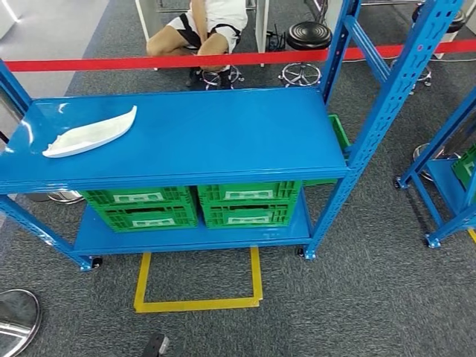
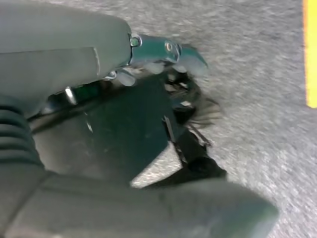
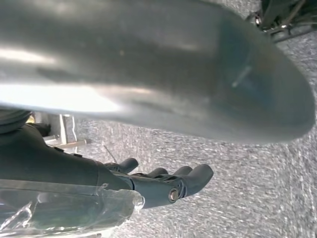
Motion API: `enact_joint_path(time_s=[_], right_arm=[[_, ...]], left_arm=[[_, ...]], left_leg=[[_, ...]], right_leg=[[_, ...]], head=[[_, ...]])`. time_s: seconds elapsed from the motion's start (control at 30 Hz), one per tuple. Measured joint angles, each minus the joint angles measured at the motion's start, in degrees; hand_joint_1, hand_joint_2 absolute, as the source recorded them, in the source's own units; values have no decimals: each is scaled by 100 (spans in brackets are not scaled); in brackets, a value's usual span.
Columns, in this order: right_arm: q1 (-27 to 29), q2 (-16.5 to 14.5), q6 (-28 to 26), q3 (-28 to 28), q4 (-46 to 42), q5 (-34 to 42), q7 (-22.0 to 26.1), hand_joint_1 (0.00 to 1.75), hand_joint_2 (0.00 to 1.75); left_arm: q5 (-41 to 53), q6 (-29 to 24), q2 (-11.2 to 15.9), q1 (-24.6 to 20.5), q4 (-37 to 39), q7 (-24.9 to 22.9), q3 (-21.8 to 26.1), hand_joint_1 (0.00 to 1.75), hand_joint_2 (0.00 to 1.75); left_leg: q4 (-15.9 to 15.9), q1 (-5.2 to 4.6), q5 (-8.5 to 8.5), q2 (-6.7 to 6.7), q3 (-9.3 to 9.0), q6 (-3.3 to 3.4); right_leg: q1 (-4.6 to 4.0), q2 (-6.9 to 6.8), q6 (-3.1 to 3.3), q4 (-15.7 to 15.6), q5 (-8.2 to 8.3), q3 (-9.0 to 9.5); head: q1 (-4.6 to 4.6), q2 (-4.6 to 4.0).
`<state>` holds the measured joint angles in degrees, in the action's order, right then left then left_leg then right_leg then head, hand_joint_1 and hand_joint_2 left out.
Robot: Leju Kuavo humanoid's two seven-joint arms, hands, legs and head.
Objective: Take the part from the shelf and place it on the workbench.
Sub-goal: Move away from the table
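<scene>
The part is a long, curved white plastic piece lying flat on the left end of the blue shelf's top board. It lies alone there with nothing touching it. My left hand hangs above the grey carpet, its dark fingers stretched out and apart from the thick thumb, holding nothing. My right hand also hangs over the carpet, its fingers extended and its thumb wide of them, with nothing in it.
Four green crates sit on the lower board. A red barrier tape runs behind the shelf, and a seated person and stools are beyond it. A yellow floor outline lies before the shelf. Another blue rack stands at the right.
</scene>
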<state>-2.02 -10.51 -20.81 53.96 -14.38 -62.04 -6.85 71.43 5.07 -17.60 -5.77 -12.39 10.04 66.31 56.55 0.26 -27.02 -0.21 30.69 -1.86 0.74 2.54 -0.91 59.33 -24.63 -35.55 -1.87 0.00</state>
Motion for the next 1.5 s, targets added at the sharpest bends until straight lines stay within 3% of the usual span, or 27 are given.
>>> enact_joint_path(time_s=[0.03, 0.13, 0.27, 0.37, 0.43, 1.03, 1.17, 1.5], right_arm=[[1, 0, 1, 3, 0, -9, -14, 0, 44], [-6, 0, 10, 7, 0, -19, -29, 0, 175], [-7, -1, 26, 11, 0, -14, -25, 0, 175], [15, 25, 362, -49, 0, 227, -31, 0, 175], [47, 67, 607, -198, -1, 541, -34, 0, 175], [344, 385, 1098, -1756, -124, 2435, 201, 0, 175], [419, 460, 1207, -2143, -184, 2858, 254, 0, 175], [606, 624, 1475, -3086, -348, 3895, 386, 0, 175]], left_arm=[[12, -21, -4, 1, 0, -80, 1, 0, 175], [47, -45, -10, -2, 2, -190, 1, 0, 175], [65, -45, -11, -3, 2, -197, -2, 0, 175], [-50, -50, 41, 27, -1, -209, -272, 0, 175], [-341, -68, 121, 73, -3, -218, -617, 0, 175], [-2610, -229, 663, 551, -203, -464, -2539, 0, 175], [-3122, -257, 785, 646, -278, -525, -2981, 0, 0], [-4369, -342, 1066, 878, -467, -661, -4048, 0, 0]], left_leg=[[-4, -3, 8, -2, 1, 3], [-3, -11, 15, -3, 1, 26], [-3, -12, 17, -3, 2, 33], [-1, -26, 29, -2, 18, 75], [0, -34, 33, -1, 27, 93], [-5, -21, 47, -1, 29, 80], [-5, -21, 47, -1, 29, 79], [-5, -21, 47, -1, 30, 79]], right_leg=[[-1, -5, 31, -19, 6, 3], [3, -8, -5, -62, 41, 28], [4, -7, -28, -72, 53, 43], [20, -6, -138, -119, 107, 70], [30, -7, -179, -134, 121, 70], [16, -6, -175, -117, 116, 53], [16, -6, -175, -117, 116, 53], [16, -6, -175, -117, 115, 53]], head=[[-2, 0], [-8, 0], [-7, 0], [-3, 0], [-2, 0], [-1, 0], [-1, 0], [-1, 0]])
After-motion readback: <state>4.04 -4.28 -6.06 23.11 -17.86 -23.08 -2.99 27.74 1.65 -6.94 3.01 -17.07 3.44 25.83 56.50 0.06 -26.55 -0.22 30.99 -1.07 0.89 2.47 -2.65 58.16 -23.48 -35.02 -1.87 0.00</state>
